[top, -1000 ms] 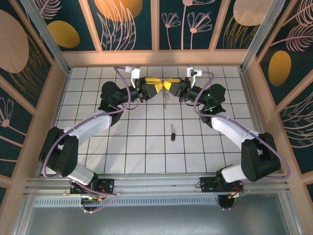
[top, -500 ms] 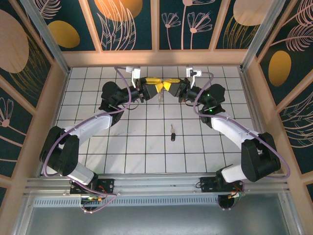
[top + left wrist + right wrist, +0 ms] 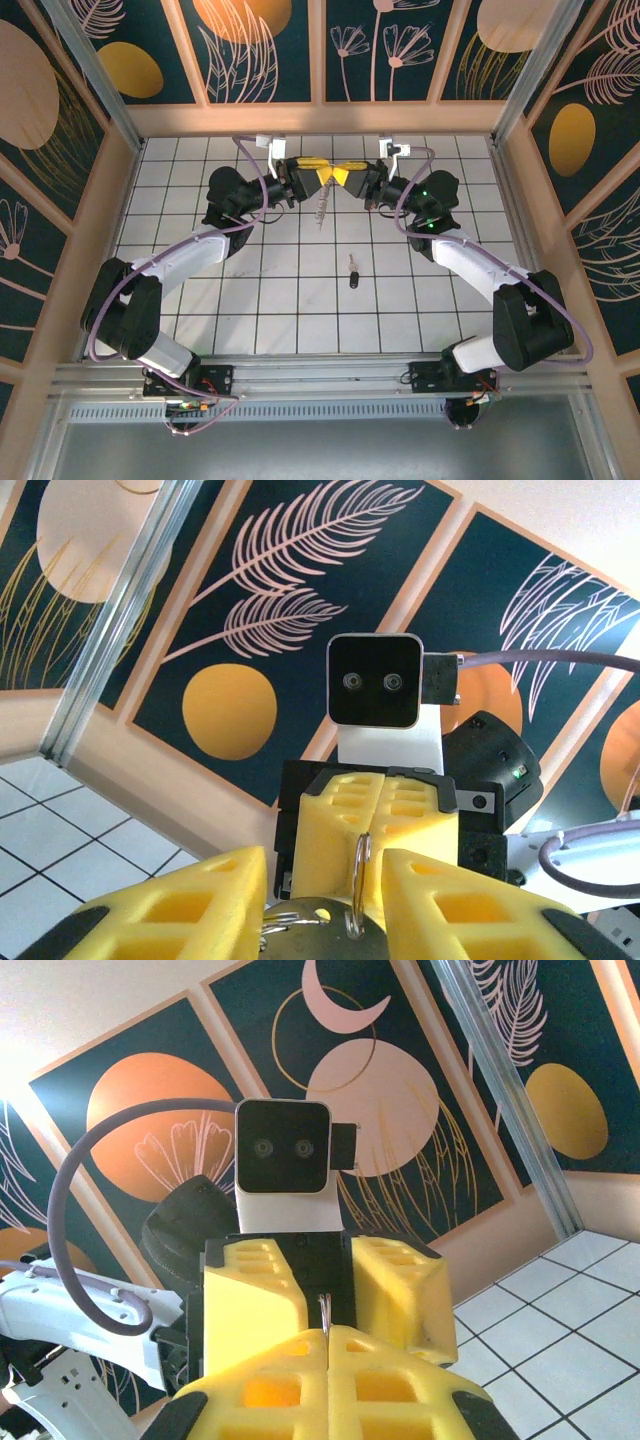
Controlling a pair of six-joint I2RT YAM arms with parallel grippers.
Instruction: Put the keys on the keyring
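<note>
Both grippers meet tip to tip above the far middle of the tiled floor. My right gripper (image 3: 343, 176) (image 3: 328, 1335) is shut on the keyring (image 3: 360, 875), a thin wire loop seen edge-on (image 3: 326, 1312) that sticks out of its yellow fingers. An all-silver key (image 3: 320, 208) hangs from the ring, tilted, and its round head (image 3: 320, 935) spans the gap between the fingers of my left gripper (image 3: 322, 180) (image 3: 325, 868), which stand a head's width apart against it. A second key with a black head (image 3: 352, 272) lies flat on the floor, nearer the arm bases.
The white tiled floor (image 3: 250, 320) is ringed by a wooden rim (image 3: 320, 118) and patterned walls. Both arms arch in from the near corners, and free tiles lie around the black-headed key.
The left gripper's fingers have come closer together around the silver key's head. The hanging key has swung left, toward the left gripper. The right gripper has held still on the ring.
</note>
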